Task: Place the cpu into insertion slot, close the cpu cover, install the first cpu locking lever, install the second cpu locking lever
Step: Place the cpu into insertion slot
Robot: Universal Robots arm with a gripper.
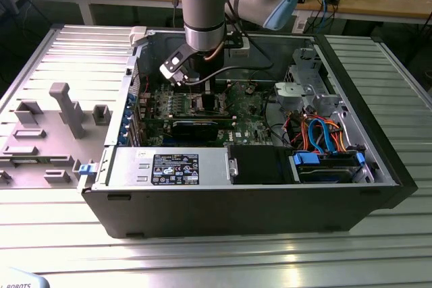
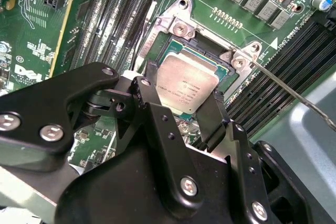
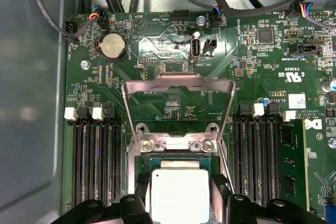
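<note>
— Ribbed metal surface [image 1: 391,72] all round, and an open computer case [image 1: 236,200] lying on it. Where has the arm [image 1: 202,5] gone?

— Straight down into the case, over the green board. The end effector [image 1: 202,89] hangs right above the insertion slot [image 3: 178,157].

— Has it got anything?

— Yes, the cpu [image 2: 186,82]. In both wrist views the two black fingers [image 2: 212,116] stand on opposite sides of the chip, drawn in against its edges, with its dull silver top showing between them.

— So is the chip in the slot?

— It sits squarely within the slot's frame, directly under the end effector. Whether it is fully seated or just above the contacts, I cannot tell.

— And the cpu cover [image 3: 178,81]?

— Swung up and open, its window frame standing clear of the slot on the far side of the hinge screws. A thin wire lever [image 2: 294,93] juts out beside the slot, unlatched. Black memory slots [image 3: 94,156] flank both sides.
</note>
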